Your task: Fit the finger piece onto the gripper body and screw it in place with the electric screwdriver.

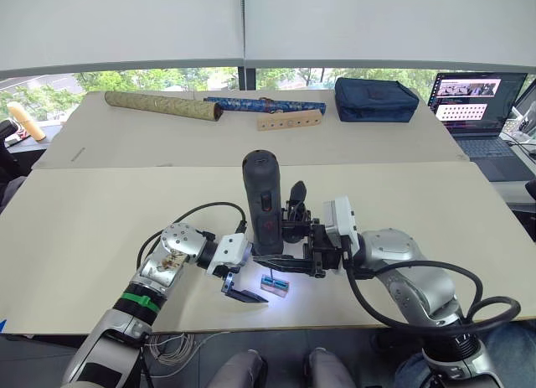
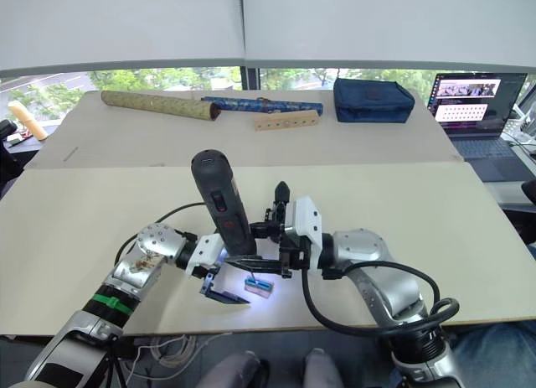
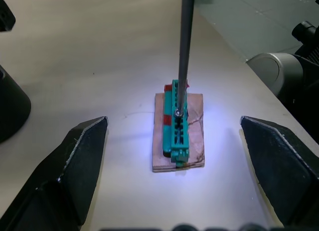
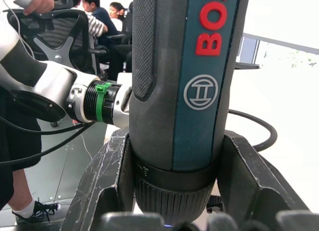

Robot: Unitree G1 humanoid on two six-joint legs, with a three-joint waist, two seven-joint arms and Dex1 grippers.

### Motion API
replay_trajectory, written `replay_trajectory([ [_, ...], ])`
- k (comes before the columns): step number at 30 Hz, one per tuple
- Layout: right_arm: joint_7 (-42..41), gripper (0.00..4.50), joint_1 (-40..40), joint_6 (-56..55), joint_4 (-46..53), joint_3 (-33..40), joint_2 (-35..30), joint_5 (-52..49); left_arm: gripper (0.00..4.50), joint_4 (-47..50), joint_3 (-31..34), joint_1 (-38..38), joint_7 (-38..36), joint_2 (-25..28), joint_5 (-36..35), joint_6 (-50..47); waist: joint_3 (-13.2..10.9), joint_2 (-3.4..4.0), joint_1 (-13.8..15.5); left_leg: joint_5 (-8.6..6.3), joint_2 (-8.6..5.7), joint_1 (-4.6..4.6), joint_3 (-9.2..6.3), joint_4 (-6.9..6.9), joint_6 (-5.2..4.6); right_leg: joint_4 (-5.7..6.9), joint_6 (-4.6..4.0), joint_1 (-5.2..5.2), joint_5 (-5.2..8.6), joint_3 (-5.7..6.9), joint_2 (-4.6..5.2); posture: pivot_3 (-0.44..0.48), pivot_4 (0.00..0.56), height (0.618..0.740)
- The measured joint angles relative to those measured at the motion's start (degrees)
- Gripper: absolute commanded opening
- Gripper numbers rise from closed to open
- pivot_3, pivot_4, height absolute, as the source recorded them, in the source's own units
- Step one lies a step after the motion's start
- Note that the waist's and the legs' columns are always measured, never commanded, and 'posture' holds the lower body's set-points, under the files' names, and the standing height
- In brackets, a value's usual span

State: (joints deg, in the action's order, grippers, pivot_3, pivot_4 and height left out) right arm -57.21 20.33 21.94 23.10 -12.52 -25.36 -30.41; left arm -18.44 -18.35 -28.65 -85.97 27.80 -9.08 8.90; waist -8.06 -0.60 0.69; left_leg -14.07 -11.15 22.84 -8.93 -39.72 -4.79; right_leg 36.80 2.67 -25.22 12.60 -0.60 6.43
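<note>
Right hand [image 1: 289, 258] clamps the electric screwdriver [image 1: 264, 202] between both fingers, holding it upright over the table [image 1: 84, 237]. Its thin bit comes down onto a small green block [image 3: 178, 122] sitting on a tan base, lit by the tip light. Left hand [image 3: 174, 178] is spread wide, fingers [image 3: 79, 161] either side of that block, touching nothing. A dark part sits just behind the screwdriver at the right hand, possibly the gripper body [image 1: 296, 205]; too obscured to confirm. Far table edge: two rolled tubes [image 1: 163, 106], a drilled wooden strip [image 1: 290, 119], navy pouch [image 1: 374, 98], laptop [image 1: 473, 103].
</note>
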Motion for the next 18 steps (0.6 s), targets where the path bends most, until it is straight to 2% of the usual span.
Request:
replay_trajectory([
  [18,-0.02,1.91,0.00,0.01,-0.21,0.00,0.00,0.95,4.50,-7.06,0.06,-0.34,-0.52,-1.25,-0.72,9.55,0.00,0.00,0.02,-0.01,0.01,-0.04,0.00,-0.01,0.01,0.00,0.00,0.04,0.00,-0.01,0.03,0.000,0.150,0.740],
])
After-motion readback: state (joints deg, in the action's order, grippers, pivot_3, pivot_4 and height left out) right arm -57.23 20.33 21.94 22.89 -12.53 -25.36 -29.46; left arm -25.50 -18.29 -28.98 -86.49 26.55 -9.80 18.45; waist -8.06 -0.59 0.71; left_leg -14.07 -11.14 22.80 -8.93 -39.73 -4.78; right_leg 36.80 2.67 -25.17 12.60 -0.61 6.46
